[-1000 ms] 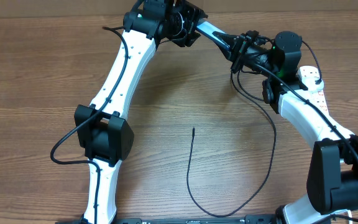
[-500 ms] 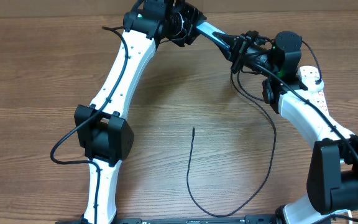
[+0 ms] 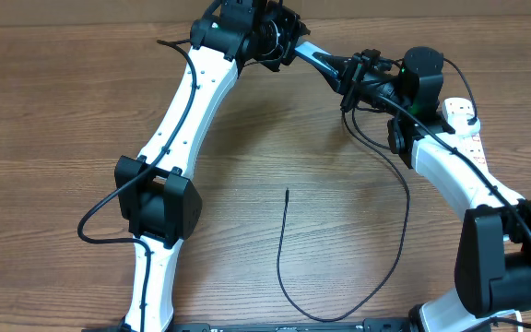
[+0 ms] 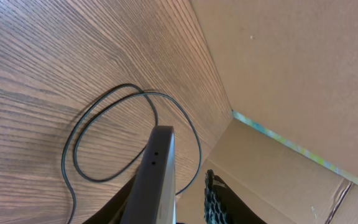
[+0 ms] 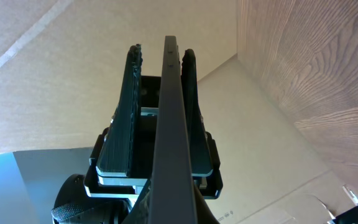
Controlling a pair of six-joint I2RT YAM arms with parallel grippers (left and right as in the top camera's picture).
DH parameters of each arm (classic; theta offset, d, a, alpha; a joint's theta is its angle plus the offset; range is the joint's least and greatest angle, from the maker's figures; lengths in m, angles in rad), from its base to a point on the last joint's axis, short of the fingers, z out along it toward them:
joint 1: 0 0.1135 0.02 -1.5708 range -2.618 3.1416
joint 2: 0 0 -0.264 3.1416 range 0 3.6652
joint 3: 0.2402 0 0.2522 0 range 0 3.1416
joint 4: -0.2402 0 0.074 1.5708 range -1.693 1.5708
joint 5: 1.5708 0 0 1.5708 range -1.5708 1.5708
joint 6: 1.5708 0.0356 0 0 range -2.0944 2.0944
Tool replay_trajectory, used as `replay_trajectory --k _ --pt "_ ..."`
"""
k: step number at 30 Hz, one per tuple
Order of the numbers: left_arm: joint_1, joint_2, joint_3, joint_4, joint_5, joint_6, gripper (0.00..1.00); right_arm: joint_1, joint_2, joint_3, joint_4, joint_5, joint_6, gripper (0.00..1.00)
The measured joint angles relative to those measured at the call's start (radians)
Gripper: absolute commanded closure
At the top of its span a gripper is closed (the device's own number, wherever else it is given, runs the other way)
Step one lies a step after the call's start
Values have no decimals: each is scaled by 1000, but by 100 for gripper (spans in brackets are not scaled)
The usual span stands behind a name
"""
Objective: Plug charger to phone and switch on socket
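The phone (image 3: 319, 57) is held edge-on in the air at the far side of the table, between my two grippers. My right gripper (image 3: 347, 74) is shut on its near end (image 5: 171, 124). My left gripper (image 3: 289, 46) straddles the other end (image 4: 157, 180): one finger touches the phone, and the other finger (image 4: 213, 196) stands apart with a gap. The charger's black cable (image 3: 284, 267) loops on the table, its connector tip (image 3: 287, 192) lying free mid-table. The white socket (image 3: 464, 124) lies at the far right, partly under my right arm.
A cardboard wall (image 4: 291, 74) stands right behind the grippers at the table's far edge. Cable loops (image 4: 104, 137) lie on the wood below the phone. Both arms span the table's sides.
My left arm and gripper have shifted slightly to the right along the phone. The right arm has shifted slightly to the left; the cable and the socket have not moved.
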Motion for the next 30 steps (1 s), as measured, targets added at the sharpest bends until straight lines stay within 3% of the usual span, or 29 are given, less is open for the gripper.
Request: replay_trajectory --k 19,21,27,29,30 --pt "-1 0 0 0 -5 5 96 -1 0 0 6 18 0 95" --pt "-1 0 0 -1 -6 5 96 0 0 0 8 18 0 83" --pt "-2 0 0 -12 -7 4 96 0 0 0 14 10 0 72" --pt "-4 0 0 -9 -14 2 96 5 0 0 13 -6 -4 51" --pt "-5 0 0 -8 -18 1 96 7 0 0 14 -12 -6 20"
